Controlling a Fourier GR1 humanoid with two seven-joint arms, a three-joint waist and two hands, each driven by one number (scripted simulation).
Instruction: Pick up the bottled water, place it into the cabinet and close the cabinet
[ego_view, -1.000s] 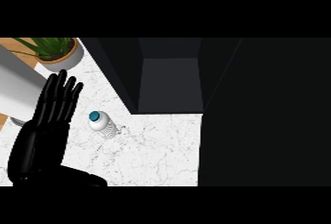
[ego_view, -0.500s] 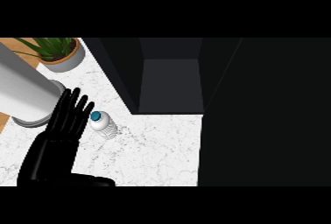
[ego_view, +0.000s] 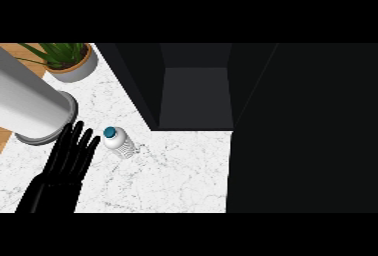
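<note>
1. The left hand (ego_view: 60, 172) comes in from the lower left edge of the head view. It lies open over the white marbled desk (ego_view: 173, 175), its fingers (ego_view: 77, 145) straight, close together and pointing away from the robot. It holds nothing.
2. The bottled water (ego_view: 118, 143) stands on the desk just to the right of the fingertips, level with them. Its blue cap (ego_view: 110, 132) faces up. No finger curls round the bottle, and whether the nearest finger touches its side cannot be told.
3. A broad grey cylinder (ego_view: 29, 102) slants in from the upper left. Its rimmed base stands on the desk by the fingertips, left of the bottle.
4. Beyond the bottle and to its right, the dark cabinet (ego_view: 196, 95) stands open, with a bare grey floor inside. The bottle is outside it, near its front left corner.
5. A wide dark panel (ego_view: 303, 130) fills the right side of the view.
6. Farthest off, at the top left, a potted plant (ego_view: 70, 60) sits on the desk, well apart from the bottle.
</note>
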